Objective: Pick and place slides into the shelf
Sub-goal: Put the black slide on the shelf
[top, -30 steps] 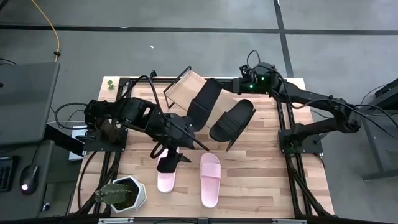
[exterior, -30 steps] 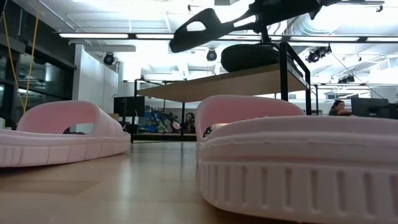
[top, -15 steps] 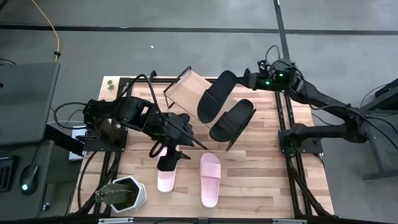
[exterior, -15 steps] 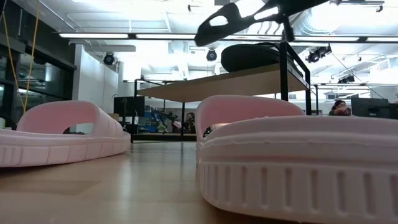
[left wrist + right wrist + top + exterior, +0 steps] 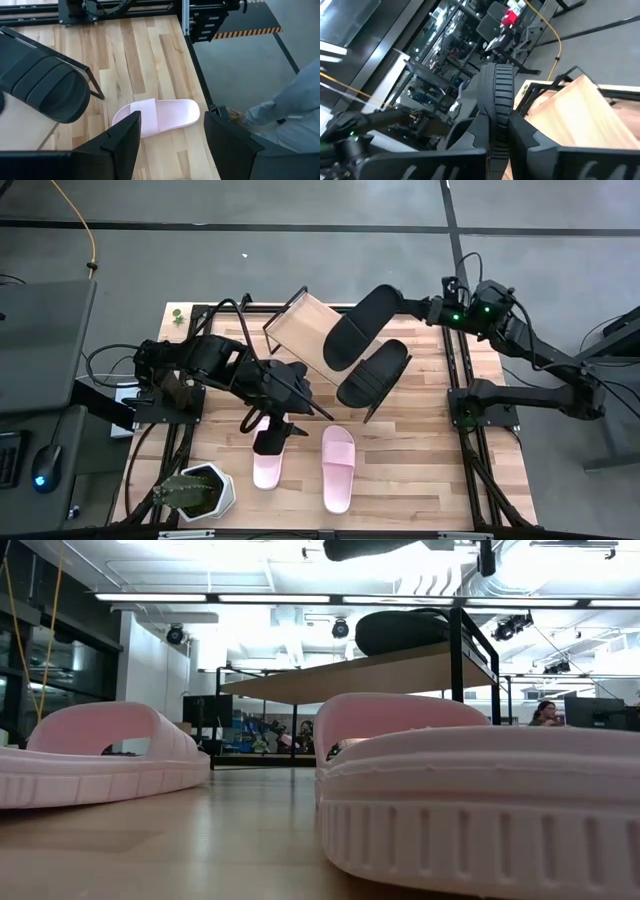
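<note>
The right gripper [image 5: 412,307] is pinched on the heel end of a black slide [image 5: 360,327], holding it in the air above the far right part of the table; in the right wrist view its two fingers [image 5: 470,150] clamp the slide's ribbed edge [image 5: 496,95] between them, the slide standing on its side. The held slide hangs over the right half of the shelf [image 5: 300,325], whose slanted light wood board rises on a thin black wire frame. A second black slide [image 5: 374,372] already lies on the shelf, just beside and below the held one. The left gripper [image 5: 270,432] hovers high over the near middle of the table with its fingers [image 5: 122,137] spread apart, holding nothing. Directly under it lies one pale pink slide [image 5: 266,467], partly hidden by the gripper; the other pink slide [image 5: 338,468] lies flat on the tabletop [image 5: 420,450] just to its right. A potted cactus [image 5: 192,490] stands at the near left corner.
</note>
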Tool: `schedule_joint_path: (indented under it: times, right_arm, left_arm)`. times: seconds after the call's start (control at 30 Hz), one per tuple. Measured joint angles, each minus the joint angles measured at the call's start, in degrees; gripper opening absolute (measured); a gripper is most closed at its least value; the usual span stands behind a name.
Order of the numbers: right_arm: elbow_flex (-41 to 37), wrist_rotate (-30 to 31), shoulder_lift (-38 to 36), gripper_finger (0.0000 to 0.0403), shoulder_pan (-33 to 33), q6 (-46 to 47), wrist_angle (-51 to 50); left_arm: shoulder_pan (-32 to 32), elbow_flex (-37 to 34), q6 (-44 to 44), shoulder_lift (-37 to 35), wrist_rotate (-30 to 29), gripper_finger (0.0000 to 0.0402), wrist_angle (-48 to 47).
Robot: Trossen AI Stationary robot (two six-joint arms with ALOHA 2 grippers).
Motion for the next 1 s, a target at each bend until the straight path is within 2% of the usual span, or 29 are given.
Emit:
schedule_joint_path:
  times: [0.1,0.23,0.3,0.5,0.63,1.0]
  right_arm:
    - [-0.02,1.3,-1.05,0.0007,1.63,-0.24,-1.03]
    - [-0.31,5.96,-2.83,0.0007,4.89,-1.06,-3.46]
    - [-3.37,8.17,-4.8,0.0007,6.56,-0.14,-0.22]
    - [-22.09,14.05,-11.58,0.0007,12.39,6.44,27.96]
    - [-29.5,18.34,-12.23,0.0005,14.47,7.52,41.98]
    - [-31.34,17.28,-12.02,0.0005,12.41,9.1,37.44]
  left_arm:
    - [-0.02,0.0,0.0,0.0,-0.07,0.0205,0.0]
    - [-0.02,0.0,-0.54,0.0,-0.07,0.0205,0.0]
    - [0.0,0.0,-0.8,-0.02,-0.07,0.0205,0.0]
    - [-0.02,0.0,-0.83,-0.02,-0.04,0.0205,-0.09]
    - [-0.01,0.0,-0.83,-0.02,0.0,0.0205,-0.09]
    - [1.29,0.0,-0.11,-0.02,0.07,0.0205,-0.04]
